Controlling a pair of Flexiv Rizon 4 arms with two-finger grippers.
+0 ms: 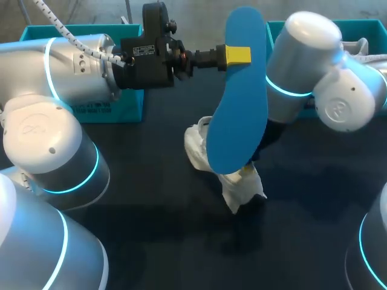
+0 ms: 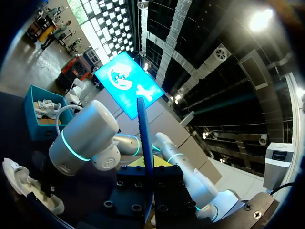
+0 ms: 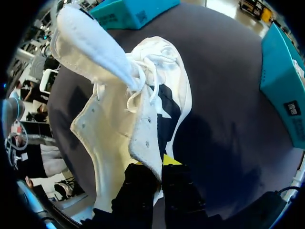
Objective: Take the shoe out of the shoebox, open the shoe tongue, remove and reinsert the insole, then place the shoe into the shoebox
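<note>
Left gripper pinches the insole, which hangs toward 6 o'clock from it. Right gripper clamps the shoe by its side wall.

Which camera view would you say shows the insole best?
The head view: the insole shows its broad blue face there. The left wrist view sees only its thin edge; the right wrist view misses it.

Head view high behind, down onto table; 2 wrist views close in; shoe common to all 3.
</note>
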